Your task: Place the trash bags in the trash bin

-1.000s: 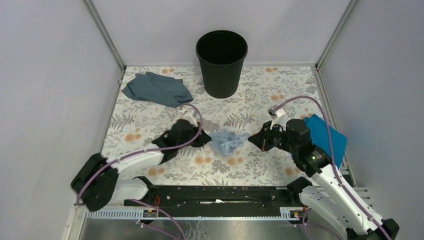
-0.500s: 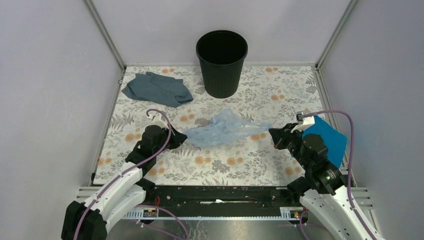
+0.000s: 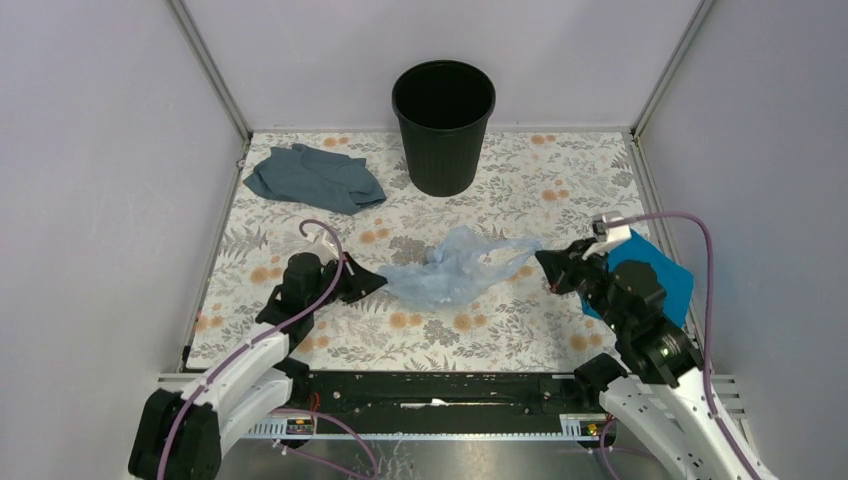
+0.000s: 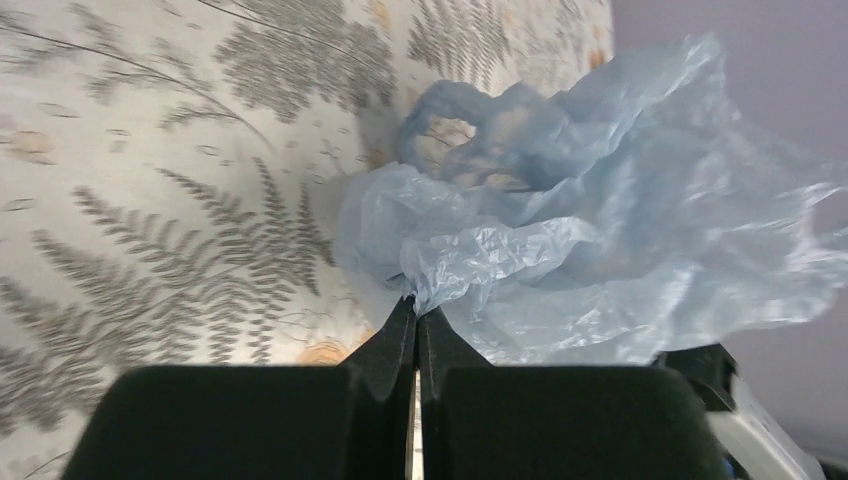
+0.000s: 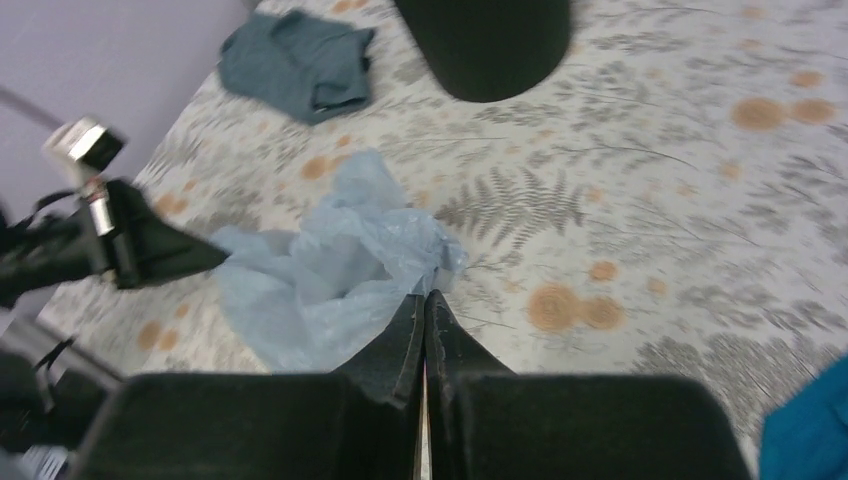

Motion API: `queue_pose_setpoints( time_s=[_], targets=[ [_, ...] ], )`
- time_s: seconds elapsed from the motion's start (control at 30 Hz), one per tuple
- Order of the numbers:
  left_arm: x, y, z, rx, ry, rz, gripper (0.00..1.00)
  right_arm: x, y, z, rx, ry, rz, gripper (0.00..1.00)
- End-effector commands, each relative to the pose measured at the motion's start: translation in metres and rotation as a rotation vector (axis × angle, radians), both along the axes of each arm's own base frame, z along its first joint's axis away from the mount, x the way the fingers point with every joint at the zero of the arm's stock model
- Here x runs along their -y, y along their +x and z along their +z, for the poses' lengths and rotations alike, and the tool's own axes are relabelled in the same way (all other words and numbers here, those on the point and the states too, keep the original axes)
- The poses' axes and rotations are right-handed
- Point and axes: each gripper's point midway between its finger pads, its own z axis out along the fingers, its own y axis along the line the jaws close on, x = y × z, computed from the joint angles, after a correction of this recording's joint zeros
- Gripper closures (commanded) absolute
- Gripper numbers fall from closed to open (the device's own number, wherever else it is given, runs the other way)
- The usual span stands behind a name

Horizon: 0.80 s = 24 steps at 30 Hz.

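Table (image 3: 560, 200), floral-patterned, walled on three sides. Trash bin (image 3: 443, 125) stands upright at the far edge, mouth open, about midway across.

Dark slate cloth (image 3: 315, 178) lies crumpled at far left, near the bin but apart from it. Bright blue folded piece (image 3: 655, 275) lies at the right edge, partly hidden behind the right arm (image 3: 640, 320).

Trash bag (image 3: 450, 270) is strung out at mid-table between the two arms, long axis running left to right, loose and bunched in the middle. Cannot tell whether the sagging middle rests on the table or hangs just above it.

Left arm (image 3: 250, 350): left jaws clenched, pinching the bag's left end at their tips; the wrist view shows plastic ballooning out just beyond them. Right jaws likewise clenched on a thin corner at the bag's right end.

Key relation: the bin lies straight beyond the bag's middle, toward the far wall and well apart from it. Neither arm is clearly nearer. Judgement: both ends must travel forward and converge, since the spread bag looks wider than the bin's mouth.
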Motion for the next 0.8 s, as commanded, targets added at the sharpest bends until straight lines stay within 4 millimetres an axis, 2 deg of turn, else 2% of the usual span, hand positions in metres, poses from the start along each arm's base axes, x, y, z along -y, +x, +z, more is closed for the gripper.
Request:
queue_pose_setpoints(
  time_s=[0.0,0.1,0.2,0.3,0.37,0.47,0.6,0.77],
  targets=[
    [0.032,-0.007,0.033,0.055,-0.170,-0.182,1.00,-0.048,-0.013,0.036,0.083,-0.034,0.325,1.00],
    [0.029,-0.004,0.019,0.006,-0.122,-0.168,1.00,-0.050,-0.022,0.054,0.143,-0.036,0.370,1.00],
    [0.015,0.001,-0.003,-0.051,-0.054,-0.074,1.00,-0.030,-0.025,0.077,0.202,-0.028,0.275,1.00],
    [0.007,0.004,-0.013,-0.061,-0.034,-0.018,1.00,-0.012,-0.034,0.099,0.243,-0.007,0.199,1.00],
    [0.005,0.005,-0.016,-0.066,-0.034,-0.001,1.00,-0.009,-0.041,0.109,0.260,0.007,0.199,1.00],
    [0.008,0.007,-0.015,-0.061,-0.052,-0.010,1.00,-0.010,-0.046,0.112,0.248,-0.003,0.223,1.00],
    [0.013,0.008,-0.007,-0.053,-0.079,-0.038,1.00,-0.009,-0.041,0.102,0.219,-0.034,0.212,1.00],
    [0.021,0.004,-0.006,-0.064,-0.086,-0.103,1.00,-0.019,-0.033,0.092,0.188,-0.028,0.234,1.00]
  ],
)
